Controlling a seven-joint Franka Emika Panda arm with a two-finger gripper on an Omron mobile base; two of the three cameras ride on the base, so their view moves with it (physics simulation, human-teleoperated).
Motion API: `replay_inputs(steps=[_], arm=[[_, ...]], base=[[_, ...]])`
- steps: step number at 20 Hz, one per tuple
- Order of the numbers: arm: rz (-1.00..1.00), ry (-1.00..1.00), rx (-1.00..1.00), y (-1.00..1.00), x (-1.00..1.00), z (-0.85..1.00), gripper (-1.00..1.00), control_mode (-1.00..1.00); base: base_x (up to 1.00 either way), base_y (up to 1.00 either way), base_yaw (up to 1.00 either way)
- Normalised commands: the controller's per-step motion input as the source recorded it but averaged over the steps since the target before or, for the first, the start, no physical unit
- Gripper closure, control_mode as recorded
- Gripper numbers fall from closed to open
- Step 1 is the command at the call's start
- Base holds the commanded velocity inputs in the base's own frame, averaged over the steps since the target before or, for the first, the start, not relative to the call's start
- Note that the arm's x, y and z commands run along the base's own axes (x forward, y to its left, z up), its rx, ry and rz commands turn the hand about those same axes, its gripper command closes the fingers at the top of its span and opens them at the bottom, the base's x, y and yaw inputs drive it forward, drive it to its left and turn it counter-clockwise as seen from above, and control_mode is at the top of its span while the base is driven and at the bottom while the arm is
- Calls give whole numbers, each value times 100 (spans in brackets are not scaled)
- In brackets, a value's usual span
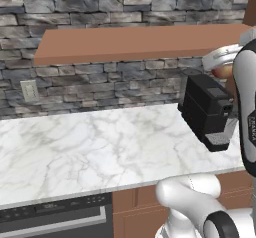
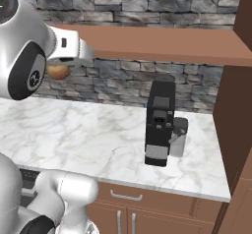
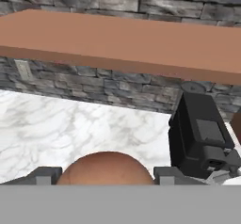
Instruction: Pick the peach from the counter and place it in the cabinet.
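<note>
Two dark fingers (image 3: 44, 175) are seen pinching the peach (image 3: 106, 168) from either side in the hand view, with the fruit filling the gap between them. The gripper (image 3: 106, 173) is held high above the counter (image 1: 90, 142), just below the level of the cabinet (image 1: 135, 42), whose flat reddish-brown top runs across the stone wall (image 1: 100, 4). In the right base view the peach (image 2: 58, 72) is seen tucked under the white hand, beside the arm's large grey joint, and well clear of the marble counter (image 2: 88, 134). In the left base view a small part of the peach (image 1: 222, 71) is seen beneath the hand at the right edge, above the coffee machine (image 1: 206, 109). That black machine (image 2: 160, 122) stands on the counter near the right end, close to a tall brown side panel (image 2: 234, 120). A pale wall outlet (image 1: 29, 91) is set in the stone at the left. Brown drawer fronts (image 2: 128, 198) are seen below the counter edge.
</note>
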Motion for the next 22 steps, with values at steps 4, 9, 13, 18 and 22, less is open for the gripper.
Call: replay_inputs(steps=[4, 9, 13, 18, 22], arm=[[0, -28, 0, 0, 41, 32, 100, -100], [0, -26, 0, 0, 61, 1, 100, -100], [0, -23, 0, 0, 65, -19, 100, -100], [-3, -15, 0, 0, 62, 6, 100, -100], [-9, 6, 0, 0, 81, 32, 100, -100]], base=[[0, 0, 0], [0, 0, 0], [0, 0, 0], [0, 0, 0], [0, 0, 0]])
